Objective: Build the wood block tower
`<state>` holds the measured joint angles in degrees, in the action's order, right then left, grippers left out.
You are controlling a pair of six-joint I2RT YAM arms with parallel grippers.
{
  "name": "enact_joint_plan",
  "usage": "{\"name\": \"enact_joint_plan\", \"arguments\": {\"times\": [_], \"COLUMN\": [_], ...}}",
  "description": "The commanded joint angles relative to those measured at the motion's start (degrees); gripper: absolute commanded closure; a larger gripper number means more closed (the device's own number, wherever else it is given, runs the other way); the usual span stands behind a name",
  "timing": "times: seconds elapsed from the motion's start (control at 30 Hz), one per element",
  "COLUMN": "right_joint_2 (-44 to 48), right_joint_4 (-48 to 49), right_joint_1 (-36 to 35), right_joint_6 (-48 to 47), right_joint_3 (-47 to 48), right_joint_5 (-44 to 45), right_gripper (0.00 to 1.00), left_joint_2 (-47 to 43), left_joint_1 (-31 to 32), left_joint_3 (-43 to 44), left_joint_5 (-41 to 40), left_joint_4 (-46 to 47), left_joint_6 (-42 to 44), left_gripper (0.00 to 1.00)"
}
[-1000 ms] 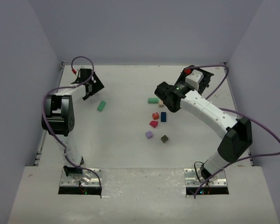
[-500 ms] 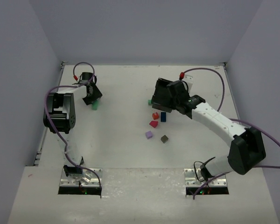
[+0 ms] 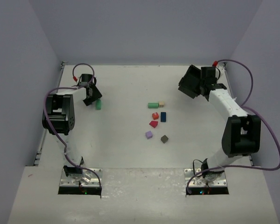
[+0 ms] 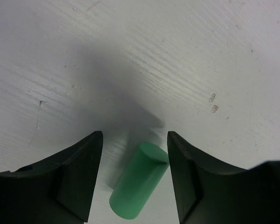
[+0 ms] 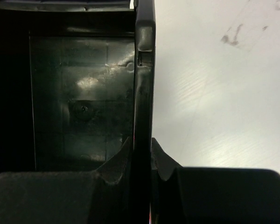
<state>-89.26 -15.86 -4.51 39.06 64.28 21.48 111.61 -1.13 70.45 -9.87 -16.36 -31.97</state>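
Between the left jaws lies a smooth pale-green cylinder [image 4: 139, 181]

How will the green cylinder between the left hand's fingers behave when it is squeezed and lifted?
The green cylinder lies on its side, so it would probably roll if nudged. It sits askew between the fingers of the left hand, so closing may turn it first. It looks rigid and probably light.

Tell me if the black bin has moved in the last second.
Yes: the black bin swung right and farther back, away from the red block.
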Motion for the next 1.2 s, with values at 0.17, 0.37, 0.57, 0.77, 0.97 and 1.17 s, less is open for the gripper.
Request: {"name": "enact_joint_plan", "arguments": {"times": [0.17, 0.37, 0.57, 0.77, 0.97, 1.17], "right_joint_2": [-15.41, -22.77, -25.66, -25.05, -21.87, -15.62], "right_joint_4": [2.06, 1.33, -0.31, -0.88, -1.50, 0.90], "right_joint_1": [8.78, 10.60, 12.42, 12.50, 12.50, 12.35], "right_joint_6": [-3.99, -4.13, -0.81, -1.04, -2.30, -5.09], "right_joint_3": [12.71, 17.14, 17.98, 17.29, 16.66, 13.44], "right_joint_5": [3.83, 4.87, 0.94, -1.37, -3.80, -9.42], "right_gripper": [1.00, 0.98, 0.85, 0.13, 0.01, 0.01], "left_joint_2": [-1.83, -1.31, -1.31, -1.40, -1.35, -1.92], "left_joint_1": [-0.02, 0.57, 2.27, 3.02, 3.87, 4.36], "left_joint_3": [-2.60, -2.08, -2.07, -2.32, -2.58, -3.17], "left_joint_5": [1.99, 1.73, 0.79, 1.17, 1.10, 1.15], "left_joint_4": [-0.58, -0.70, -0.96, -0.64, -0.54, -0.21], "left_joint_6": [-0.06, 0.59, 0.85, 1.20, 1.29, 1.47], "left_gripper": [0.44, 0.43, 0.43, 0.43, 0.43, 0.43]}}
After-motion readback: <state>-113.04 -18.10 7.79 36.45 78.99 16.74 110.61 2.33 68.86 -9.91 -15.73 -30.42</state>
